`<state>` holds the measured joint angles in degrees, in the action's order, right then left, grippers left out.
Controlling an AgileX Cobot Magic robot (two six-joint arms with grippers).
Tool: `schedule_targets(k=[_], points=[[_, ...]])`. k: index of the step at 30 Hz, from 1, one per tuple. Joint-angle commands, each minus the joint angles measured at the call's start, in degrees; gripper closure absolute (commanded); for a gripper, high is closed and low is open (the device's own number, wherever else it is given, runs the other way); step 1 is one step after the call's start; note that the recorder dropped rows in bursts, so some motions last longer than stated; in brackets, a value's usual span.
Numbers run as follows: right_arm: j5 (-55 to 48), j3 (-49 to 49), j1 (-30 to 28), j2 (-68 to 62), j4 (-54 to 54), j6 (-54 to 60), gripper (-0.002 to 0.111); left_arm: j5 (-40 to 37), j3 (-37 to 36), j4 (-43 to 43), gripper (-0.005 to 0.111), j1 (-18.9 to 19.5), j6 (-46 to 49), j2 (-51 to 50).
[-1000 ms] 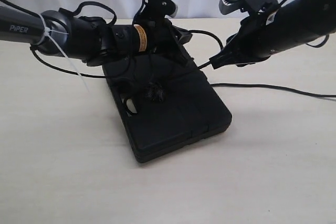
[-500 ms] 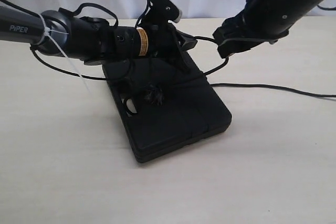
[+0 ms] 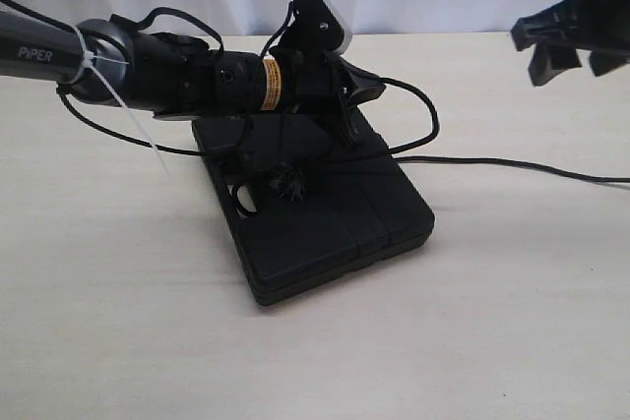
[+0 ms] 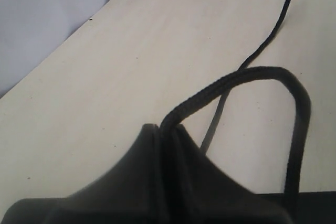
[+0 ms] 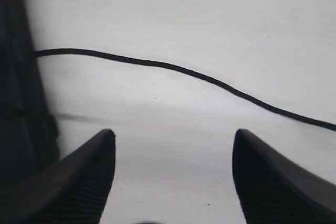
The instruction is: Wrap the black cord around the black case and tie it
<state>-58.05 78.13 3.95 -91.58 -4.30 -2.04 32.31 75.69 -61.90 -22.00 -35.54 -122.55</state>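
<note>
Cord in left fingers, right fingers apart

The case lies on the table. The left gripper is over the far end of the case, and the cord sits between its tips. From there the cord loops out past the tips and comes back to the case just under them. A knot lies on the case, below the left gripper. The right gripper is up high, well apart from the case. Under it, more cord runs over the table.
</note>
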Motion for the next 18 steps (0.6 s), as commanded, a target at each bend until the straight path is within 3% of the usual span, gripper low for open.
schedule_targets(k=[1,8,18], points=[[-0.13,0.32,-6.4,-1.86,-0.53,-4.14,0.047,0.79,0.45,-0.34,0.107,-0.07,-0.5,0.1],[0.04,0.32,-12.8,-10.8,-1.22,-8.31,0.047,0.79,0.45,-0.34,0.107,-0.07,-0.5,0.1],[10.31,-0.27,-17.45,-18.6,-4.14,-18.9,0.047,0.45,0.45,-0.34,0.107,-0.07,-0.5,0.1]])
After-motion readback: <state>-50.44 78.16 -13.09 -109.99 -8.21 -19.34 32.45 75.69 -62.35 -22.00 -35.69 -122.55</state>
